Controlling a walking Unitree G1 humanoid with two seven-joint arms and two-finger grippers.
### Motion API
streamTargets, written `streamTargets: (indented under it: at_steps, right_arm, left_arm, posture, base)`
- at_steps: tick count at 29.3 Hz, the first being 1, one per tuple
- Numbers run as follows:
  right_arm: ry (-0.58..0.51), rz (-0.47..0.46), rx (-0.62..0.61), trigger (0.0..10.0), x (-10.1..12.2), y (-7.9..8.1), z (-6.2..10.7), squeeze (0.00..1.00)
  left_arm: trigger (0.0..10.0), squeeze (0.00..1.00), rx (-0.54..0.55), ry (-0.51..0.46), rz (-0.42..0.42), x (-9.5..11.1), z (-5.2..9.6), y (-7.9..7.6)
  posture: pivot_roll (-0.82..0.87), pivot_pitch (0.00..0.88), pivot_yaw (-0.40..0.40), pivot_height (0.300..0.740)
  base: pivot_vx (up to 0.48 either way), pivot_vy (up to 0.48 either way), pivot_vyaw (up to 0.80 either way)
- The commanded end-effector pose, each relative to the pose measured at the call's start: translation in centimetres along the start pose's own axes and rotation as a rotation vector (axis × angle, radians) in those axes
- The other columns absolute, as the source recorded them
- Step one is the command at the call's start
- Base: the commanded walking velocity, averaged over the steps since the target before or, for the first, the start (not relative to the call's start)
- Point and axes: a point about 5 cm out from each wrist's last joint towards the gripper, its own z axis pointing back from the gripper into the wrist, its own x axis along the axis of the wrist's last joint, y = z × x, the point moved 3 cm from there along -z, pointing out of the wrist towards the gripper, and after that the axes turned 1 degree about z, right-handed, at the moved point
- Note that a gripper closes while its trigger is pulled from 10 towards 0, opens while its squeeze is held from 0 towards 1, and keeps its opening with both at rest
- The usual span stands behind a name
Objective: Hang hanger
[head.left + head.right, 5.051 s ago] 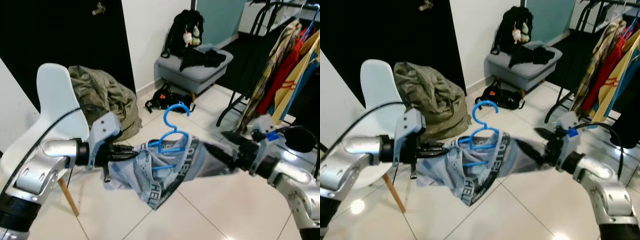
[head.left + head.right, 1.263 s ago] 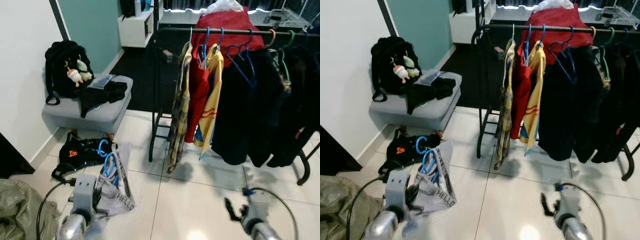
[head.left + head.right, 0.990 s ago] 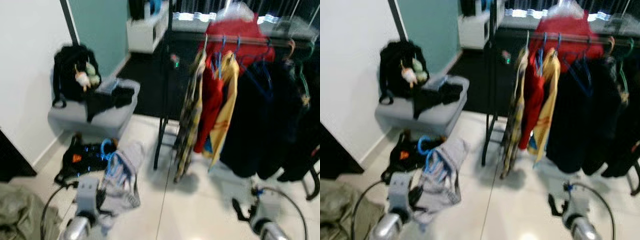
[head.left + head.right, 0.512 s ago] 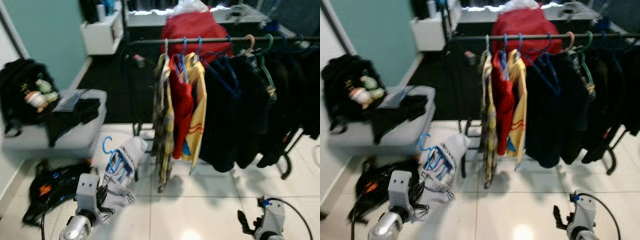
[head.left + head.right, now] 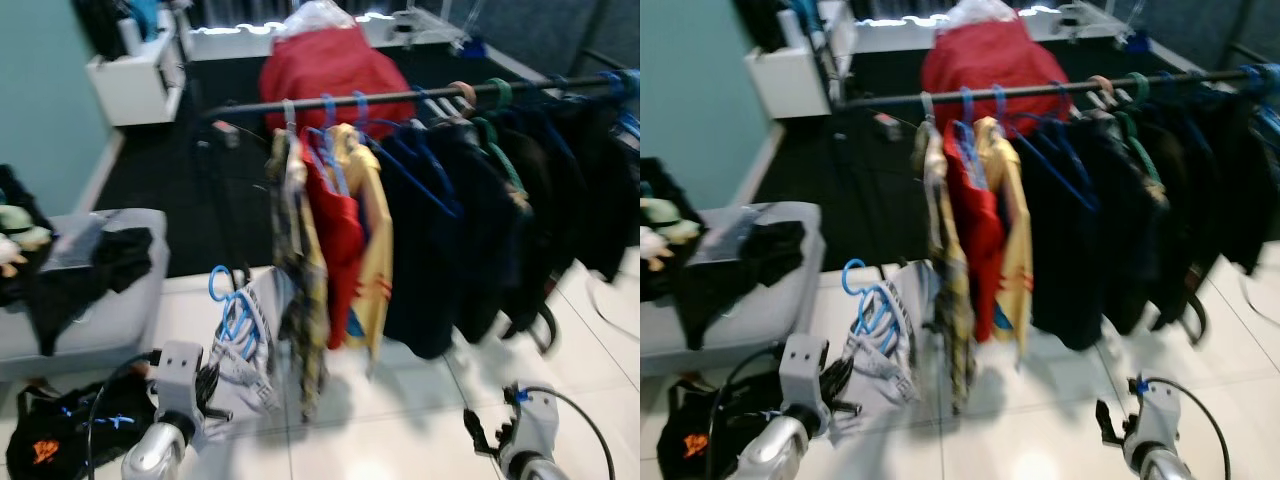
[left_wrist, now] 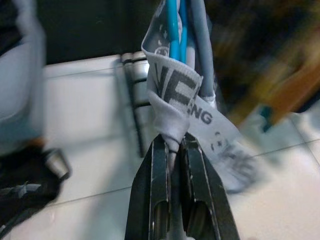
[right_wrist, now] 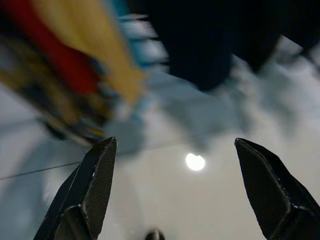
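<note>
A: Reporting the left gripper [image 6: 172, 150] first: what is its state?

B: Its two black fingers [image 6: 152, 192] are pressed nearly together, clamped on a fold of the grey printed garment [image 5: 245, 350]. That garment is draped over the blue hanger [image 5: 232, 312], whose hook rises just above the gripper, and hanger and garment are carried low, forward of the gripper.

A: Position relative to the clothes rail [image 5: 400, 98]?

B: The rail stands ahead of and above the gripper, loaded with a red garment [image 5: 335, 235], a yellow garment [image 5: 375, 250] and dark clothes [image 5: 480, 210]. The hanger hook is well below the rail.

A: State of the right gripper [image 7: 185, 192]?

B: Spread wide, fingers well apart, nothing between them, above the white tiled floor [image 7: 165, 195].
</note>
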Motion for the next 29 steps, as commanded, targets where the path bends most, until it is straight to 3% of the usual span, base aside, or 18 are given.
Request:
streamTargets:
  at_steps: [1,4,5,7,8,9,10,12,13,14,15,16,18,19,20,21,22,29]
  right_arm:
    - [0.015,0.024,0.041,10.0,-0.5,0.1,0.3,0.00]
    - [0.001,0.029,0.056,10.0,-0.1,0.1,0.3,0.00]
    - [-0.055,0.066,0.113,10.0,1.6,0.2,-0.1,0.00]
    - [-0.081,0.081,0.134,10.0,2.3,0.3,-0.2,0.00]
    - [-0.156,0.115,0.190,10.0,4.3,0.8,-0.4,0.00]
    - [-0.156,0.115,0.190,10.0,4.3,0.8,-0.4,0.00]
    - [-0.224,0.137,0.243,10.0,6.0,1.5,-0.4,0.00]
    - [-0.224,0.137,0.243,10.0,6.0,1.5,-0.4,0.00]
    - [-0.289,0.157,0.287,10.0,7.8,2.2,-0.2,0.00]
    - [-0.289,0.157,0.287,10.0,7.8,2.2,-0.2,0.00]
    - [-0.371,0.172,0.341,10.0,10.1,3.2,0.5,0.00]
    - [-0.371,0.172,0.341,10.0,10.1,3.2,0.5,0.00]
    - [-0.540,0.146,0.432,10.0,14.9,5.7,2.4,0.00]
    - [-0.540,0.146,0.432,10.0,14.9,5.7,2.4,0.00]
    - [-0.622,0.122,0.468,10.0,17.4,6.6,3.5,0.00]
    - [-0.622,0.122,0.468,10.0,17.4,6.6,3.5,0.00]
    - [-0.700,0.123,0.500,10.0,20.0,7.5,4.5,0.00]
    - [-0.684,0.185,0.430,10.0,20.8,8.2,3.1,0.00]
  left_arm:
    - [10.0,0.00,0.032,0.010,0.015,-0.2,0.2,0.7]
    - [10.0,0.00,0.041,0.010,0.018,-0.2,0.2,0.8]
    - [10.0,0.00,0.050,0.007,0.021,-0.2,0.2,0.9]
    - [10.0,0.00,0.051,0.006,0.021,-0.1,0.2,0.9]
    - [10.0,0.00,0.051,0.005,0.022,-0.1,0.2,0.9]
    - [10.0,0.00,0.051,0.005,0.022,-0.1,0.2,0.9]
    - [10.0,0.00,0.052,0.004,0.022,-0.1,0.2,0.9]
    - [10.0,0.00,0.052,0.004,0.022,-0.1,0.2,0.9]
    - [10.0,0.00,0.052,0.005,0.023,-0.1,0.2,0.9]
    - [10.0,0.00,0.052,0.005,0.023,-0.1,0.2,0.9]
    - [10.0,0.00,0.050,0.005,0.024,-0.2,0.2,0.9]
    - [10.0,0.00,0.050,0.005,0.024,-0.2,0.2,0.9]
    - [10.0,0.00,0.045,0.008,0.025,-0.2,0.3,0.8]
    - [10.0,0.00,0.045,0.008,0.025,-0.2,0.3,0.8]
    - [10.0,0.00,0.041,0.009,0.024,-0.3,0.3,0.8]
    - [10.0,0.00,0.041,0.009,0.024,-0.3,0.3,0.8]
    - [10.0,0.00,0.037,0.011,0.023,-0.3,0.3,0.7]
    - [10.0,0.00,0.029,0.016,0.022,-0.5,0.4,0.6]
  posture:
    - [-0.09,0.115,0.042,0.740]
    - [-0.09,0.115,0.042,0.740]
    - [-0.09,0.116,0.042,0.740]
    - [-0.09,0.116,0.042,0.740]
    - [-0.09,0.117,0.041,0.740]
    - [-0.09,0.117,0.041,0.740]
    - [-0.09,0.118,0.041,0.740]
    - [-0.09,0.118,0.041,0.740]
    - [-0.09,0.118,0.041,0.740]
    - [-0.09,0.118,0.041,0.740]
    - [-0.09,0.117,0.042,0.740]
    - [-0.09,0.117,0.042,0.740]
    - [-0.09,0.119,0.046,0.740]
    - [-0.09,0.119,0.046,0.740]
    - [-0.09,0.118,0.046,0.740]
    - [-0.09,0.118,0.046,0.740]
    - [-0.09,0.118,0.046,0.740]
    - [-0.09,0.116,0.041,0.740]
  base:
    - [0.000,0.000,0.79]
    - [0.000,0.000,0.79]
    - [0.000,0.000,0.79]
    - [0.000,0.000,0.79]
    - [0.000,0.000,0.79]
    - [0.000,0.000,0.79]
    - [0.000,0.000,0.79]
    - [0.000,0.000,0.79]
    - [0.000,0.000,0.79]
    - [0.000,0.000,0.79]
    - [0.000,0.000,0.79]
    - [0.000,0.000,0.79]
    - [0.000,0.000,0.79]
    - [0.000,0.000,0.79]
    - [0.000,0.000,0.79]
    - [0.000,0.000,0.79]
    - [0.000,0.000,0.79]
    - [0.000,0.000,0.32]
